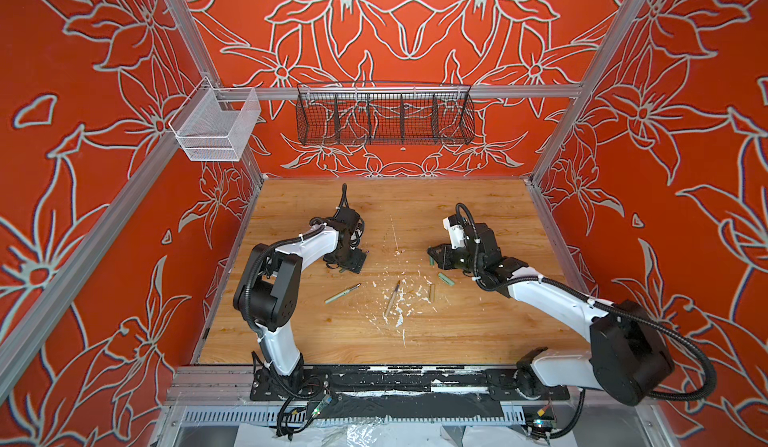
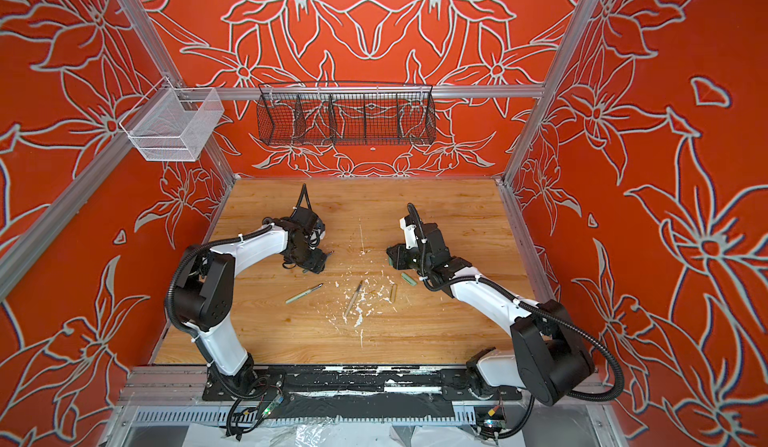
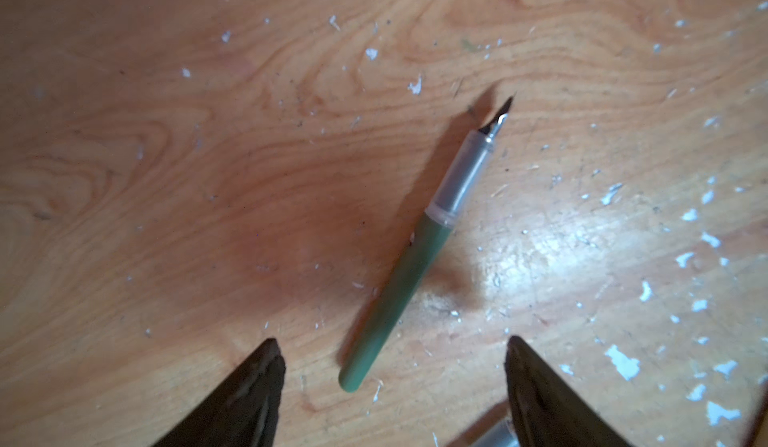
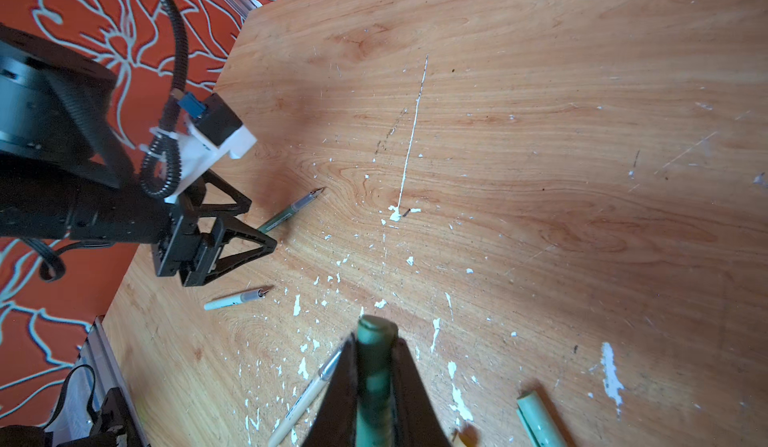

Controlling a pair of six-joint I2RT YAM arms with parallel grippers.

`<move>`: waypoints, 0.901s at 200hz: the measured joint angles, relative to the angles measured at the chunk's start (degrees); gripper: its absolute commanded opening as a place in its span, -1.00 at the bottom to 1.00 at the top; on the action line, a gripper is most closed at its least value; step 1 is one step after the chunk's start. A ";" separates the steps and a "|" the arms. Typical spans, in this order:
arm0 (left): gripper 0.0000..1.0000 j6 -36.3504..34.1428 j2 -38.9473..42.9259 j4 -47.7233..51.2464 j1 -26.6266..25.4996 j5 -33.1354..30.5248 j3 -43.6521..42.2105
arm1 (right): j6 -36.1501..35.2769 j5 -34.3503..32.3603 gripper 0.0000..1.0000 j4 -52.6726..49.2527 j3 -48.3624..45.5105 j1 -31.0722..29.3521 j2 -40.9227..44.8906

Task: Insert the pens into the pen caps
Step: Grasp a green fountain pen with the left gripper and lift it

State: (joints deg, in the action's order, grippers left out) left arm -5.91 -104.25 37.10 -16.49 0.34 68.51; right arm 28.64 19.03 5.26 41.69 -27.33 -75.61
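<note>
The dark green pen (image 3: 415, 266) lies flat on the wooden table (image 1: 457, 208), nib pointing away. My left gripper (image 3: 392, 339) is open just above it, a finger on each side of its blunt end, not touching. From the right wrist view that gripper (image 4: 262, 224) straddles the pen (image 4: 286, 214). My right gripper (image 4: 374, 341) is shut on the dark green cap (image 4: 376, 332), held above the table (image 1: 432, 261). The pale green pen (image 1: 343, 293), tan pen (image 1: 392, 298), tan cap (image 1: 431, 292) and pale green cap (image 1: 446, 279) lie loose between the arms.
White paint flecks (image 1: 399, 320) litter the middle of the table. A black wire basket (image 1: 384, 114) and a white mesh bin (image 1: 216, 127) hang on the rail above the back edge. Metal frame posts and red patterned walls close in the sides.
</note>
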 measured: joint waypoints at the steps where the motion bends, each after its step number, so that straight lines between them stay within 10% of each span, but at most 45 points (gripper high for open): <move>1: 0.64 -0.04 -0.09 0.00 0.00 0.00 0.07 | 0.07 0.02 -1.00 0.07 -0.07 0.00 0.07; 133: -0.23 -1.60 -6.03 1.92 0.00 1.97 4.90 | 1.81 -0.74 -1.00 0.98 -1.49 0.42 7.61; 180: -0.16 -0.13 -6.19 2.01 0.02 2.14 5.14 | 1.81 -0.79 -1.00 0.87 -1.49 0.63 7.80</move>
State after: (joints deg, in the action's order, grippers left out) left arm -6.04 -110.43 39.11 -16.47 2.48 73.65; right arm 30.46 18.24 6.13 40.21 -26.70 -67.81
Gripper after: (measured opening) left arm 0.390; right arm 0.151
